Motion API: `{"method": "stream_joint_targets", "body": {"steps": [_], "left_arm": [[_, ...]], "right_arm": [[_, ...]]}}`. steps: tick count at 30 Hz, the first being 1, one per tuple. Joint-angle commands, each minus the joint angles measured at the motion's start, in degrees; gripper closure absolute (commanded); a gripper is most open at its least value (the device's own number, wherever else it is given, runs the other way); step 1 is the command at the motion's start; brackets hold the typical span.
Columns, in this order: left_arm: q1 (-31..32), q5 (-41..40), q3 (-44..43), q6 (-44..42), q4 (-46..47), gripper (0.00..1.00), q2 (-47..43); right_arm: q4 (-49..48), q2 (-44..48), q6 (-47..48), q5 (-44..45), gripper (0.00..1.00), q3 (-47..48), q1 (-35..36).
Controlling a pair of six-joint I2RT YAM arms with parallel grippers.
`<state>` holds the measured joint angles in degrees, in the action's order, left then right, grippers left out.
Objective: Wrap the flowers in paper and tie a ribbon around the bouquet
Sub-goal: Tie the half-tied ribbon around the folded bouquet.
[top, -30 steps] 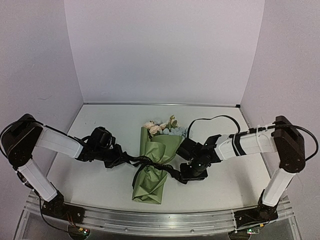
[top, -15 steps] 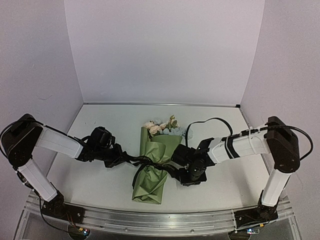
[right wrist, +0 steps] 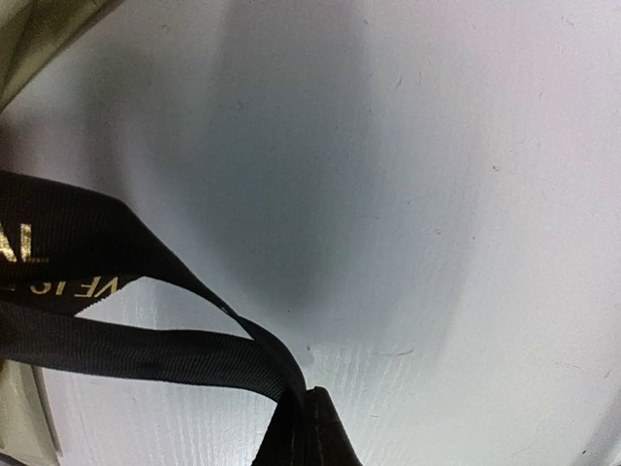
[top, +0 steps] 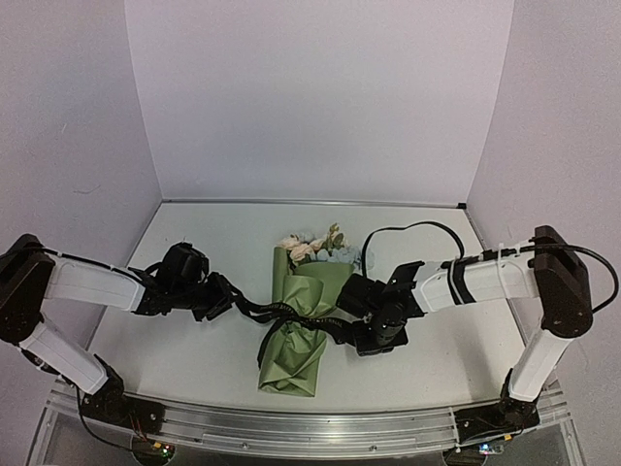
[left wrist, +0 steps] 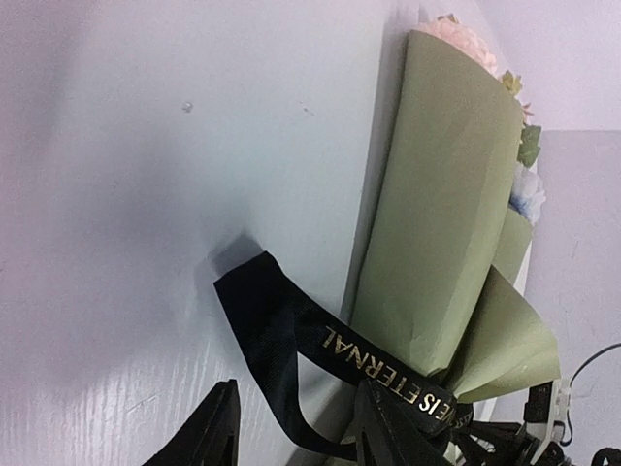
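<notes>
Now: bouquet (top: 294,340) lies mid-table (top: 194,243), flowers (top: 309,245) at 12 o'clock end, narrow tail of olive-green paper (left wrist: 446,194) at 6. Black ribbon (top: 281,313) with gold lettering crosses cone's waist. Right gripper (right wrist: 310,427) at bouquet's 4 o'clock, fingertips pressed together on ribbon end. Left gripper (left wrist: 301,442) at 9 o'clock, jaws parted; I see ribbon loop hanging between fingers, apparently unpinched.
</notes>
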<state>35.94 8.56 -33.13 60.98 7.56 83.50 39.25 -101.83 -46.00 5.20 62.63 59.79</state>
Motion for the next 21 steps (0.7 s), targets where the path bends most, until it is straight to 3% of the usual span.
{"method": "stream_joint_targets", "body": {"steps": [1,4,6,10,14,17,21], "left_arm": [[-0.4,-7.7,-2.0,-1.0,-5.7,0.55,-2.7],[-0.9,-6.6,-5.4,-6.7,-7.1,0.55,0.3],[-1.1,-4.9,-7.8,-10.6,-8.3,0.49,3.0],[-1.2,0.1,-11.4,-14.0,-8.9,0.4,9.1],[-1.2,-0.3,-14.6,-16.2,-11.0,0.38,13.6],[-1.1,-0.8,-15.7,-17.6,-11.7,0.41,15.7],[-1.0,-0.7,-16.1,-18.0,-12.1,0.59,17.3]], "right_arm": [[2.0,2.2,1.4,1.9,1.0,2.1,0.2],[2.0,2.2,1.7,2.0,1.0,2.1,0.1],[2.1,2.2,1.9,1.9,1.0,2.3,0.1],[2.1,2.1,2.1,1.7,1.0,2.4,0.1],[2.0,2.3,2.2,1.8,1.0,2.3,0.1],[2.1,2.4,2.3,1.9,1.0,2.1,0.2],[2.0,3.1,2.4,2.5,1.0,2.0,0.1]]}}
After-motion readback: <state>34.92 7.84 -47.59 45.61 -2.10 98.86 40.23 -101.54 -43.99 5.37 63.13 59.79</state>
